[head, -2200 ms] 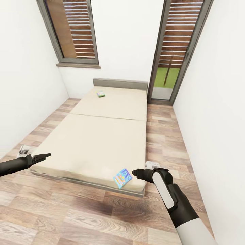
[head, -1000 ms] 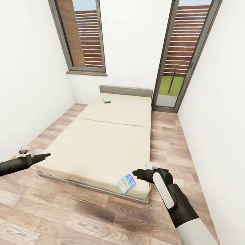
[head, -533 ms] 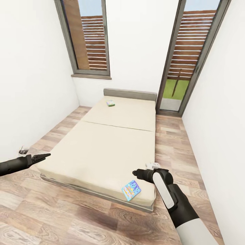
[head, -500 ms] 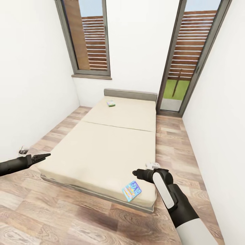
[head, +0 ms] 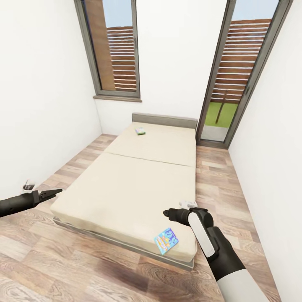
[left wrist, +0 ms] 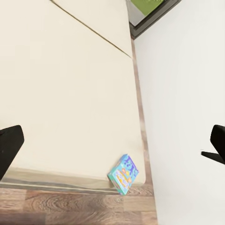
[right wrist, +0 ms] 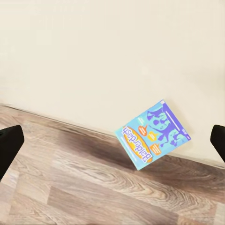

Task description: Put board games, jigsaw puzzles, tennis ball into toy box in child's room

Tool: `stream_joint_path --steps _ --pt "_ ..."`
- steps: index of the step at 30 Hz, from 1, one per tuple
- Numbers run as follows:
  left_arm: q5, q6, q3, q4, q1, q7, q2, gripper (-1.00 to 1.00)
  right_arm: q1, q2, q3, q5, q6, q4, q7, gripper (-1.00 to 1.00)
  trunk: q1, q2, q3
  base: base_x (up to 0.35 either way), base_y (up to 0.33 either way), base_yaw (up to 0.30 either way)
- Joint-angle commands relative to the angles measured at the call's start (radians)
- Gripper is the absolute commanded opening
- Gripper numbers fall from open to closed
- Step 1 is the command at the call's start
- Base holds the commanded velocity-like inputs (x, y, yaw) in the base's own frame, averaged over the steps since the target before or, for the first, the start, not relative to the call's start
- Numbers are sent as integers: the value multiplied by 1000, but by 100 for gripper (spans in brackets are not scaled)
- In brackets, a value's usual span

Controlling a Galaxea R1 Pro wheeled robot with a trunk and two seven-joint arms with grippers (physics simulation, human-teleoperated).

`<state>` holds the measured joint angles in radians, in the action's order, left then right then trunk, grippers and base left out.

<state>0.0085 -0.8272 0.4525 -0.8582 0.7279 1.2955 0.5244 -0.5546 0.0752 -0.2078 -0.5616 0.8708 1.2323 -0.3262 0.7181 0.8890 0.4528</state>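
Now nearest, both grippers, left and right, hang spread and empty; blue game overhangs the bed corner, green game far by the headboard. Camera has tilted up and turned left since.

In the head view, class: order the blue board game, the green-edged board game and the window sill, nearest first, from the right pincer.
1. Blue board game, at the bed's near corner beside the right pincer.
2. Green-edged board game, by the headboard.
3. Window sill, on the far wall.
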Motion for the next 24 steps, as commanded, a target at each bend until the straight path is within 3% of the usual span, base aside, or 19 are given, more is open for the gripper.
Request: stream_joint_path --steps 1,10,24 --pt "1 -10 1 0 1 4 0 100 -1 0 -1 -11 2 1 -10 100 0 1 -1 5 3 22" --pt "-2 -10 1 0 1 32 0 100 -1 0 -1 -12 2 0 -10 100 0 1 -15 2 36 4" --pt "-6 -9 2 1 1 53 1 100 -1 1 -1 -12 1 -1 -8 100 0 1 -38 0 210 -62"
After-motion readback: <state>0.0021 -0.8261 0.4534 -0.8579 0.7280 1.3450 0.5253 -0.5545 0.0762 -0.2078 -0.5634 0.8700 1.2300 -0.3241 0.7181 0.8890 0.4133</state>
